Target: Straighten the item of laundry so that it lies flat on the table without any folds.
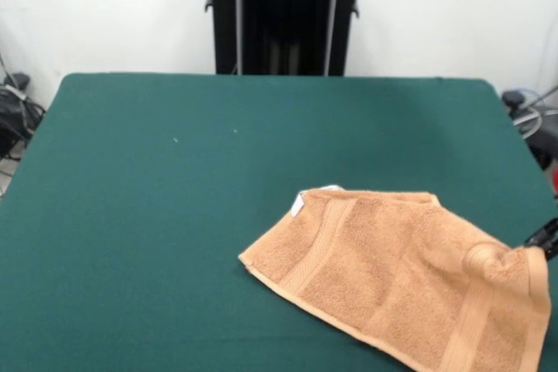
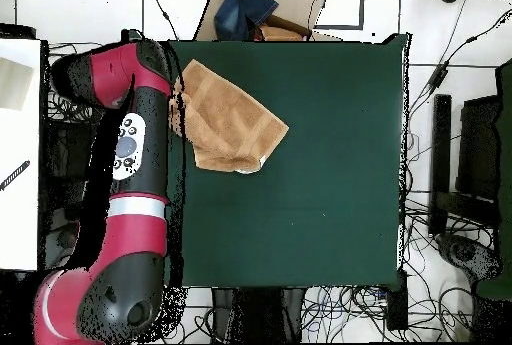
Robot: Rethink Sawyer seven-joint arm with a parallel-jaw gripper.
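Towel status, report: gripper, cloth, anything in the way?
Gripper at towel's raised corner; jaws closed. Towel near table edge, mostly spread, one corner bunched. Nothing else on the felt.

Towel (image 1: 405,280) — on table (image 1: 174,215) corner

the front view looks across the table (image 1: 174,215) from low at one long edge, tilted down, with a white wall behind, near enough that the green top fills most of the picture. the overhead view looks straight down from well above, taking in the whole table (image 2: 330,161) and the cabled floor around it. both share the green top and the towel (image 1: 401,285) (image 2: 228,119), turned half round between them.
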